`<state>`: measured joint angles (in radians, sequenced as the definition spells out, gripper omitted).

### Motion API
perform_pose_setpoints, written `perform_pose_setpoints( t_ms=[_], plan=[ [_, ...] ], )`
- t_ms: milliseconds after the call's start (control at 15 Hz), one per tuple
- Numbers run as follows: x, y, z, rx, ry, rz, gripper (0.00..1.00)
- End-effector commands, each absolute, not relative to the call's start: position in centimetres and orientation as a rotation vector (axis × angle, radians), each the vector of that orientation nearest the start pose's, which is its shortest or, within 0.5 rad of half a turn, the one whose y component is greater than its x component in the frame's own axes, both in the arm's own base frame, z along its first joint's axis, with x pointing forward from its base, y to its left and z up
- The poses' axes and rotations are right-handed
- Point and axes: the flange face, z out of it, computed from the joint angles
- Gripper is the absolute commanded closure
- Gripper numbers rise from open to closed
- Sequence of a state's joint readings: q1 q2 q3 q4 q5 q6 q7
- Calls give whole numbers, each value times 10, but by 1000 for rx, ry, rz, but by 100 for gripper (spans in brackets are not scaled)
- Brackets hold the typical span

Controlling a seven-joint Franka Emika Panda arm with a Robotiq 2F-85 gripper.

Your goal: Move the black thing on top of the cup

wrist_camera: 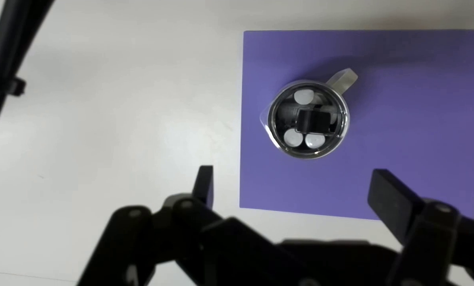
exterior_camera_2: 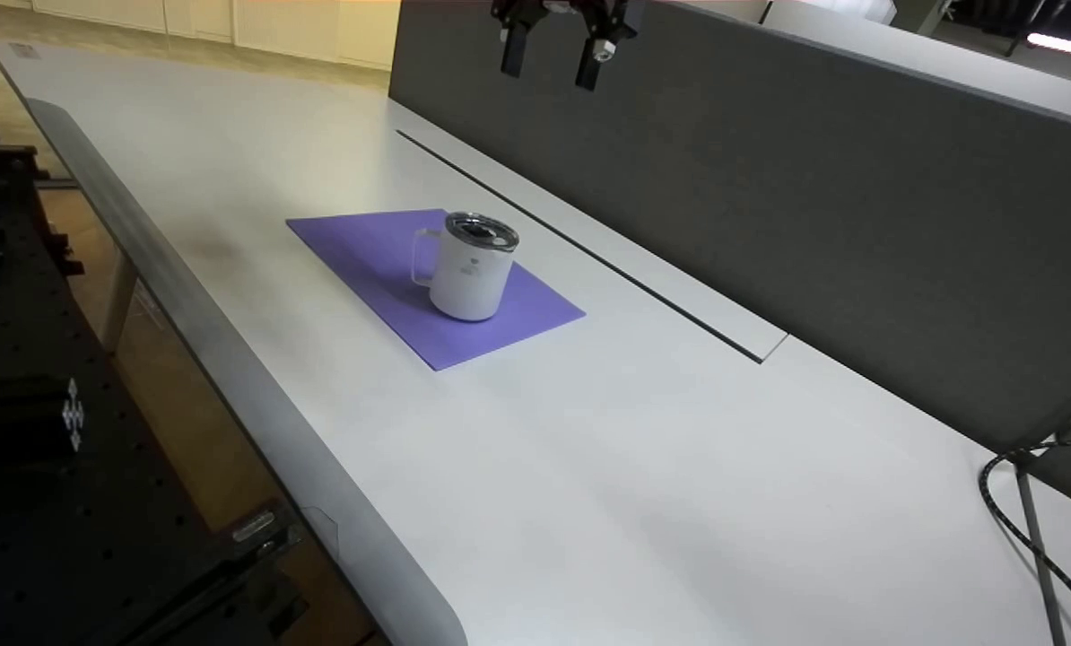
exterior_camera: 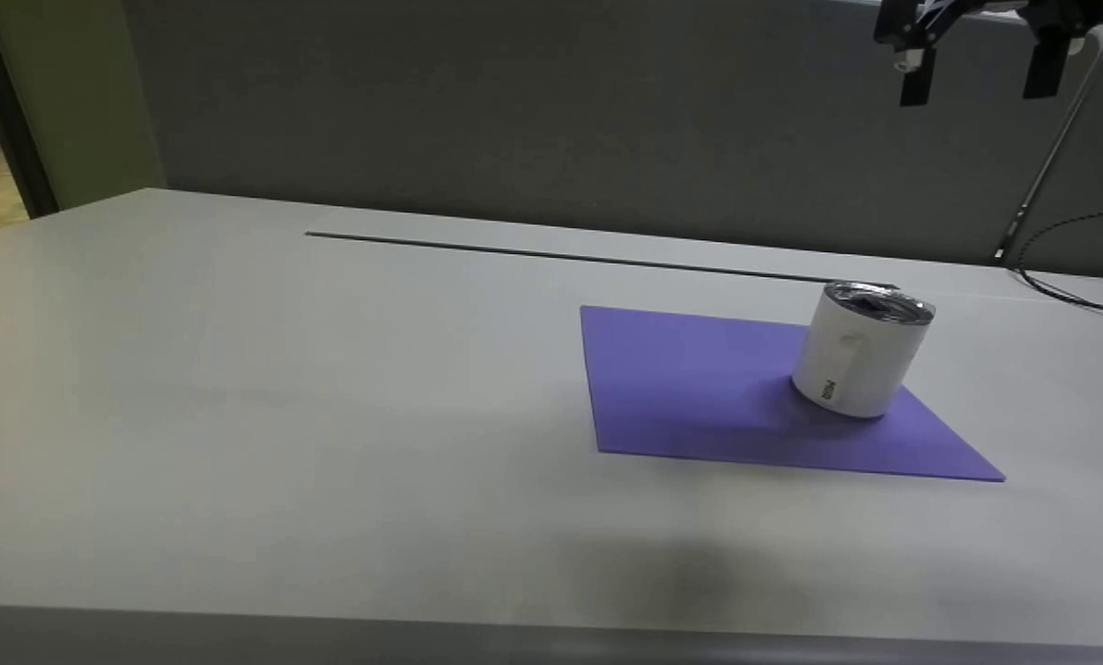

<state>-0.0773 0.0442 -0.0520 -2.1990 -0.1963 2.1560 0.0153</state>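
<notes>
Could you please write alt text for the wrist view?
A lidded cup with a black piece on top, seen from above, stands on a purple mat. The gripper, open and empty, shows at the picture's bottom edge.

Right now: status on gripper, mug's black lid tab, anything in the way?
Gripper open, empty, higher than white handled mug. Black lid tab on top, untouched. Mug upright on purple mat; nothing seen blocking the tab.

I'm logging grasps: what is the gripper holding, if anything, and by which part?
Nothing is held: the gripper hangs open in the air, clear of the white cup.
</notes>
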Motion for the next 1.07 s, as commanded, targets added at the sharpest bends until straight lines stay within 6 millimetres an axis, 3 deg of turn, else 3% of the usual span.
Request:
perform_pose_setpoints(
  t_ms=[0,67,133,267,533,867,1000],
  plan=[
    [522,-77,349,-3293,64,175,0],
    [522,-80,336,-3300,81,194,0],
    [521,-82,323,-3300,88,230,25],
    [516,-82,297,-3297,92,279,33],
    [508,-79,253,-3370,51,291,63],
    [504,-74,229,-3407,60,152,97],
    [503,-70,225,-3406,65,91,100]
  ],
)
